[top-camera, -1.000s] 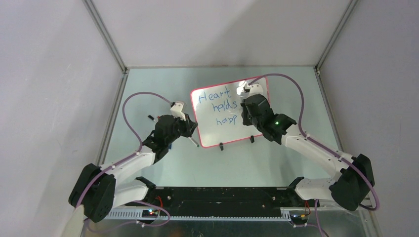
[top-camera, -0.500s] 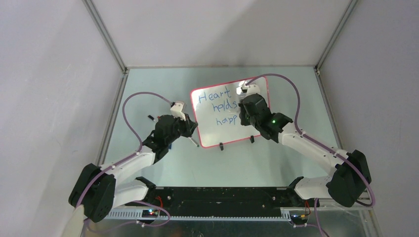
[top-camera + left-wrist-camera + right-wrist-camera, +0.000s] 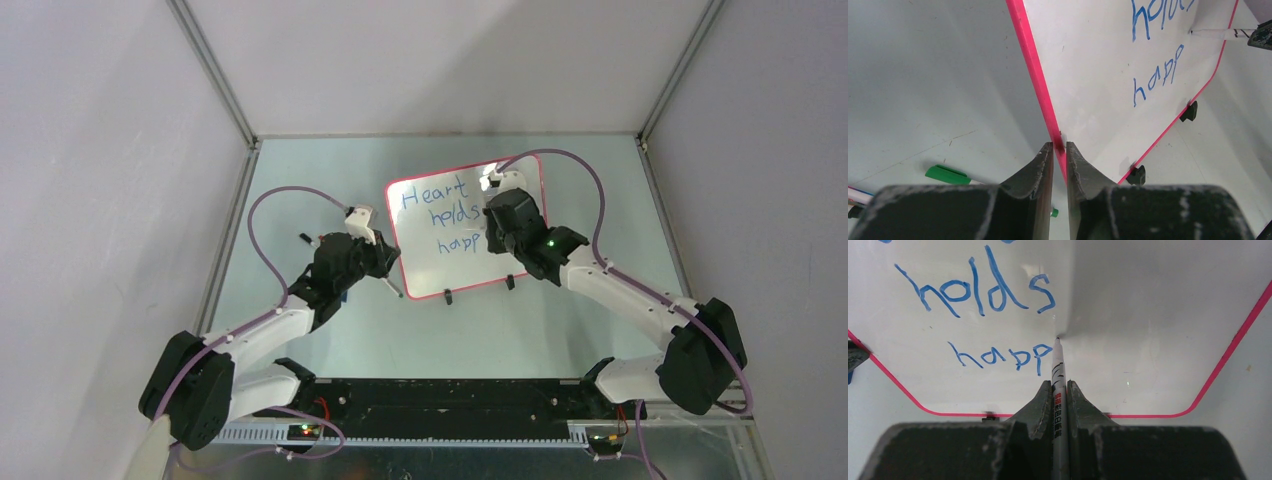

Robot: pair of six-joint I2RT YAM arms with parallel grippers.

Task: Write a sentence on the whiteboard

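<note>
Mid-table the whiteboard (image 3: 465, 272) stands tilted on its feet, with the left gripper (image 3: 1059, 146) pinched onto its red left edge to steady it. The right gripper (image 3: 1060, 385) is clamped on a marker (image 3: 1058, 365) whose long axis runs straight out from the jaws to the board. Its tip sits just right of the last "p" of "happ", the third line of the sentence (image 3: 447, 218); contact looks made, not certain. Judged: word unfinished, so the next stroke runs rightward into bare white, the right arm's job.
</note>
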